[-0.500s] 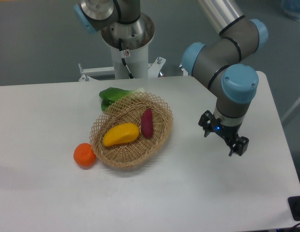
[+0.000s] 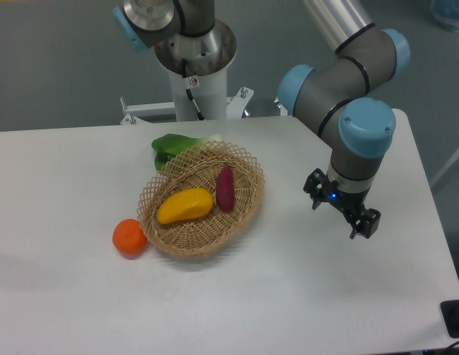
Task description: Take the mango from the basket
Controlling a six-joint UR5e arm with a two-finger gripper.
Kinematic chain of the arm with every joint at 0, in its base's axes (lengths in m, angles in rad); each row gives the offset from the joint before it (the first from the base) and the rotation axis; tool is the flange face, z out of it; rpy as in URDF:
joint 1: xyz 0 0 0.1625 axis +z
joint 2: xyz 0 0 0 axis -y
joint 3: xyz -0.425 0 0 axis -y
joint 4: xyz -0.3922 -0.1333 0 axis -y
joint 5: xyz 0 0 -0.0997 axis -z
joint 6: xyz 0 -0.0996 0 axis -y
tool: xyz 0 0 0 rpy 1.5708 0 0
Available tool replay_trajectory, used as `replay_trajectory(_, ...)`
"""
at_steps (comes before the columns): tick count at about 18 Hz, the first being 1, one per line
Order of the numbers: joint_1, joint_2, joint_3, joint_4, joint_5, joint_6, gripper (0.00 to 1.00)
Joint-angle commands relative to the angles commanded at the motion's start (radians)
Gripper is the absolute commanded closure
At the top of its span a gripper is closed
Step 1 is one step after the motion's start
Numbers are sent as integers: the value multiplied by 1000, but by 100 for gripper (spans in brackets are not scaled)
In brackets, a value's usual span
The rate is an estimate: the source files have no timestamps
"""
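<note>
Surface: a plain white table against a grey floor, with the arm's pale pedestal standing at the table's far edge.
Basket: a shallow oval basket of light tan woven straw with an open lattice rim, sitting near the middle of the table, a little toward the far edge.
Mango: a smooth, elongated yellow mango shading to orange at one end, lying inside the basket on its near-left part.
Sweet potato: a slim dark purple sweet potato, also in the basket, just beside the mango's right end (whether they touch I cannot tell).
Orange: a round orange fruit on the table, against the basket's left outer rim.
Greens: a leafy green vegetable on the table behind the basket, partly hidden by its far rim.
Gripper: the black two-finger gripper hangs above the table's right side, well apart from the basket, fingers spread apart and holding nothing.
</note>
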Motion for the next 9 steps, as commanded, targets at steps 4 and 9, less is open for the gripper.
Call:
replay_trajectory(4,-17,28,-46,0,-14,-21,0)
replay_trajectory(9,-63,73,-120,-2,-14,-25,0)
